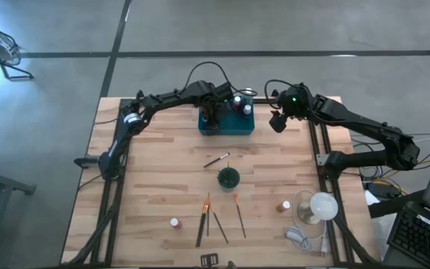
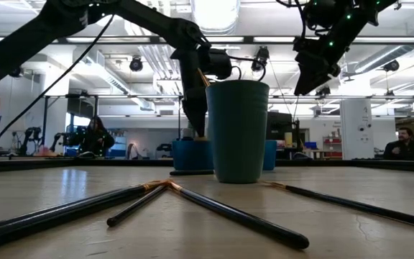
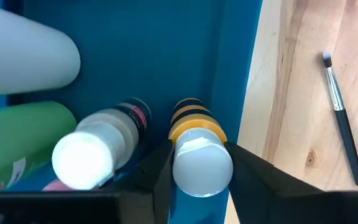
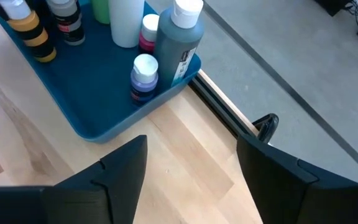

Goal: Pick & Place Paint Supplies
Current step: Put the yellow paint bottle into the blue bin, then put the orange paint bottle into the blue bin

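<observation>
1. High view: the left gripper [image 1: 210,122] is down in the teal tray [image 1: 246,128] at the far middle of the table [image 1: 155,187], at the tray's left end.
2. In the left wrist view its fingers [image 3: 160,171] sit narrowly on either side of a yellow-and-black bottle [image 3: 194,155] with a white cap, standing in the tray by its wall; they are opening around it.
3. Beside that bottle in the tray stand a white-capped bottle with a pink label [image 3: 104,140], a green bottle [image 3: 17,140] and a white bottle [image 3: 27,59].
4. The right gripper [image 1: 278,122] hangs above the table just past the tray's right end, its jaws fairly wide and holding nothing.
5. The right wrist view shows a tall grey bottle [image 4: 179,40] and a small purple bottle [image 4: 144,78] at the tray's far right corner.
6. One brush [image 1: 217,159] lies on the wood between the tray and the dark green cup [image 1: 228,178].
7. 4 more paintbrushes [image 1: 219,217] lie on the near side of the cup, with 2 small bottles, 1 on the near left [image 1: 175,223] and 1 on the near right [image 1: 285,205].
</observation>
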Robot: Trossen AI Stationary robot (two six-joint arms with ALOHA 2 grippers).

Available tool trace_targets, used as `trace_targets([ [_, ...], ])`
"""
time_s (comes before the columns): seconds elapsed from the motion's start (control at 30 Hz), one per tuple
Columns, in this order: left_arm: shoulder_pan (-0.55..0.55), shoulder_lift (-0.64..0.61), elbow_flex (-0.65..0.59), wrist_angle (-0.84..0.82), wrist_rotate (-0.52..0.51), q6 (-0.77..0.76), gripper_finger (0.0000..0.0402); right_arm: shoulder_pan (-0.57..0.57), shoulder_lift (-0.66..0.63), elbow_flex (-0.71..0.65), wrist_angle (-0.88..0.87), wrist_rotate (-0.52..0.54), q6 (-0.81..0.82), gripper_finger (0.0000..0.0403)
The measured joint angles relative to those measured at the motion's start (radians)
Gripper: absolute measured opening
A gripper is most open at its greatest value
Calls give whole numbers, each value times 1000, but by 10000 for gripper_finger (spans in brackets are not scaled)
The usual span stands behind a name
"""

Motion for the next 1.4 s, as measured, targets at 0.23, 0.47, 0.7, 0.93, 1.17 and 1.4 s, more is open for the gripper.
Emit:
trace_targets([
  [0.23,-1,2,0,8,0,2,222,0,1,-34,4,0,6,272],
  [0.47,-1,2,7,7,-3,6,240,0,1,-61,7,0,15,295],
  [0.7,-1,2,61,-19,-21,7,241,0,1,-62,7,0,16,315],
  [0.93,-1,3,212,-218,-73,-3,239,0,1,-62,7,0,13,330],
  [1.17,-10,-101,319,-338,-72,-46,238,0,1,-62,7,0,9,343],
  [1.4,-17,-360,115,-192,-64,-162,238,0,1,-62,5,0,-34,354],
])
